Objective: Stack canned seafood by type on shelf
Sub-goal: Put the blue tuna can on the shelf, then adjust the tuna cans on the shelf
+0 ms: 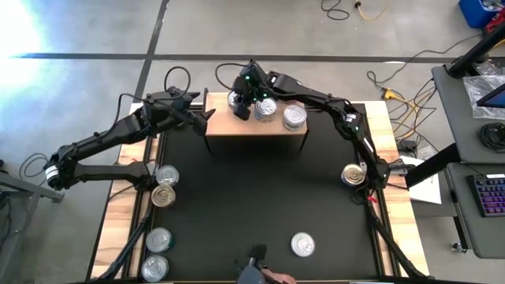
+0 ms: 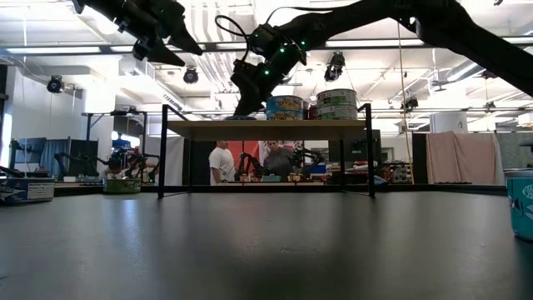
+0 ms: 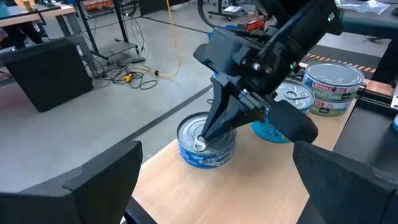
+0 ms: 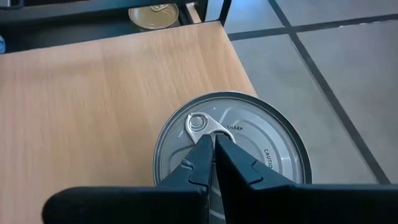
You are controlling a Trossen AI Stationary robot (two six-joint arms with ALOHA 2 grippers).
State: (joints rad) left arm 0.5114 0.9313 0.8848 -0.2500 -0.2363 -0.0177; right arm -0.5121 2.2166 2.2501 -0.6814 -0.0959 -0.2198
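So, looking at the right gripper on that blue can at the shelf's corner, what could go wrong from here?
1. The right gripper is shut, its tips pressing on the lid of the blue-labelled can beside the pull tab. They might catch the tab and drag or tip the can.
2. That can sits near the corner of the shelf; a sideways push could send it over the edge.
3. The open left gripper hovers just off that end of the shelf, so the arms could collide.

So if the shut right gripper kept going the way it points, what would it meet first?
Right gripper points down at the silver lid of the blue-labelled round tin on the light-wood shelf; its tips look already on the lid.
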